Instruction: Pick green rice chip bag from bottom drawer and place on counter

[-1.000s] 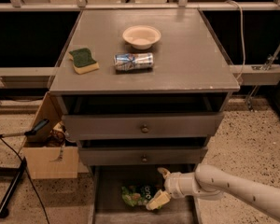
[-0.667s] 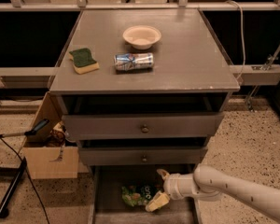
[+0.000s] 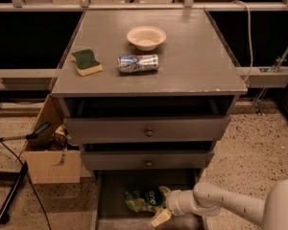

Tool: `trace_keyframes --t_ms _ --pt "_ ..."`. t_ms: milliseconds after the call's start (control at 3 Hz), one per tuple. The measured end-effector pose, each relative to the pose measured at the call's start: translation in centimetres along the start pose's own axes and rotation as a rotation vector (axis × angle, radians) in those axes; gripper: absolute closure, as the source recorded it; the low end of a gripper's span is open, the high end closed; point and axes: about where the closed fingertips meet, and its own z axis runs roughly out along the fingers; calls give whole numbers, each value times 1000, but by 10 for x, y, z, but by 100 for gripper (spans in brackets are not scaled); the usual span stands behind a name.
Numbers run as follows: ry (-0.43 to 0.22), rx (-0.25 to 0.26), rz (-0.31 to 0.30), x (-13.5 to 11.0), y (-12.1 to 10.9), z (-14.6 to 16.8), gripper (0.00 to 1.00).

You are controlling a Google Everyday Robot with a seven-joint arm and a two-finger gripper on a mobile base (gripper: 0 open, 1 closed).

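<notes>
The green rice chip bag (image 3: pixel 143 200) lies crinkled on the floor of the pulled-out bottom drawer (image 3: pixel 110 213), under the two upper drawers. My gripper (image 3: pixel 162 204) reaches in from the right on a white arm, low inside the drawer at the bag's right end. Its fingers are spread, one pale fingertip (image 3: pixel 164 191) behind the bag's end and the other (image 3: pixel 159 218) in front of it. I cannot tell whether they touch the bag. The counter (image 3: pixel 197 66) is the grey cabinet top above.
On the counter stand a pale bowl (image 3: pixel 146 37), a can on its side (image 3: pixel 138 63) and a green-topped yellow sponge (image 3: pixel 87 62). The two upper drawers (image 3: pixel 146 131) overhang the bottom one. A cardboard box (image 3: pixel 50 150) and a black pole stand at the left.
My gripper has moved down in the picture, lower into the bottom drawer beside the bag's right end. The bag and the things on the counter have not moved.
</notes>
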Motion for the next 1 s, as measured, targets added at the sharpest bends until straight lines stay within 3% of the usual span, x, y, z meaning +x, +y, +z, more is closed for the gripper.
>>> trace_keyframes --t_ms 333,1000 --pt "3 0 24 29 -5 15 0" --pt "-25 -6 26 41 -26 63 0"
